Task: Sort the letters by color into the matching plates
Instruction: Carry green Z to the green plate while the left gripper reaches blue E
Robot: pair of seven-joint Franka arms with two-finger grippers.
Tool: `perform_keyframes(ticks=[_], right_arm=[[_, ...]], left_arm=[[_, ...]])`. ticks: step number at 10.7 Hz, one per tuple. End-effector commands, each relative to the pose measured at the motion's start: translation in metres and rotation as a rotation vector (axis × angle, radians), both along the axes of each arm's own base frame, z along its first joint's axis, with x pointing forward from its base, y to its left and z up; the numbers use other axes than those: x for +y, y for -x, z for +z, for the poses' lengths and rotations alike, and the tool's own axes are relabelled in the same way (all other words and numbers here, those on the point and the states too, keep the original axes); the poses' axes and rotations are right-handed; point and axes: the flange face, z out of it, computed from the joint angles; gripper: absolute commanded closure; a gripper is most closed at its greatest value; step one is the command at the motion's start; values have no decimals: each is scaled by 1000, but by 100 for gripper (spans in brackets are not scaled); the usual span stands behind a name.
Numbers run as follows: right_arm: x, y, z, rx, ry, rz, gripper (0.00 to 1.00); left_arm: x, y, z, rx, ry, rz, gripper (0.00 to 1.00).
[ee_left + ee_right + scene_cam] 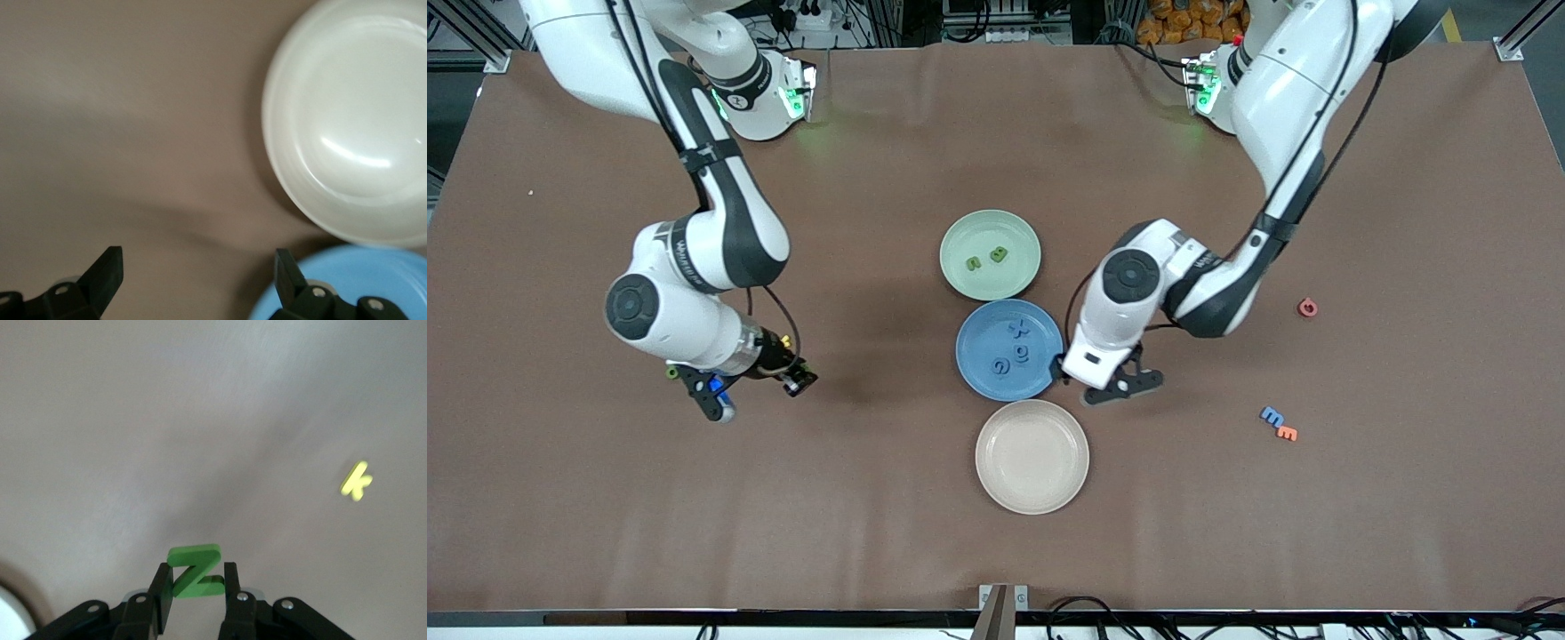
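- Plates sit in a row near the middle of the table point(560, 533) in the front view: the pale green plate point(991, 254) farthest from the camera, the blue plate point(1009, 348) just nearer, the cream plate point(1032, 456) nearest.
- Two green letters point(986, 259) lie in the green plate; three blue letters point(1014, 348) lie in the blue plate.
- The left gripper point(1116, 384) hangs just beside the blue plate's rim, toward the left arm's end, jaws spread and empty.
- The right gripper point(725, 391) is over bare table toward the right arm's end.
- A blue letter m point(1272, 415) and an orange letter point(1287, 433) lie touching toward the left arm's end, well away from any edge; a red letter point(1307, 308) lies farther from the camera.
- Left wrist view: the left gripper point(199, 280) has its fingers wide apart with nothing between them, the blue plate point(373, 280) beside one fingertip, the cream plate point(287, 133) close by.
- Right wrist view: the right gripper point(195, 590) is clamped on a green letter Z point(193, 567), held upright above the table; a yellow letter k point(356, 481) lies flat on the table apart from it.
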Motion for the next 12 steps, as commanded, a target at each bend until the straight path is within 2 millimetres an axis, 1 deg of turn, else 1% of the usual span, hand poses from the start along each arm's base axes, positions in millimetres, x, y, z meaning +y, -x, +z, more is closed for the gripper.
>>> perform_keyframes(ticks=[1,2,3,5,6,7,8,10,11,12], right_arm=[[66,16,2,29,-43,-58,100],[92,28,2,40,-48,-59,100],[119,41,0,52,-44,-45,100],[163,67,1,75,-42,-16,100],[189,84,2,84,-60,26,100],[211,100,3,95,-75,67,100],[234,118,1,110,-85,111,100],[271,165,-21,128,-93,186,100],[281,186,-33,124,-98,224,100],[295,208,-45,135,-96,259,100]], left_arm=[[67,-33,6,19,-31,100,0],[90,-42,3,22,-40,147,0],[109,-48,5,27,-52,213,0],[154,-61,4,47,-65,290,0],[172,-65,1,59,-68,325,0],[191,-67,-3,72,-68,359,0],[213,-70,-6,81,-70,399,0],[241,-73,-11,88,-76,409,0],[252,-73,-14,91,-76,398,0],[270,-78,-13,83,-70,397,0]])
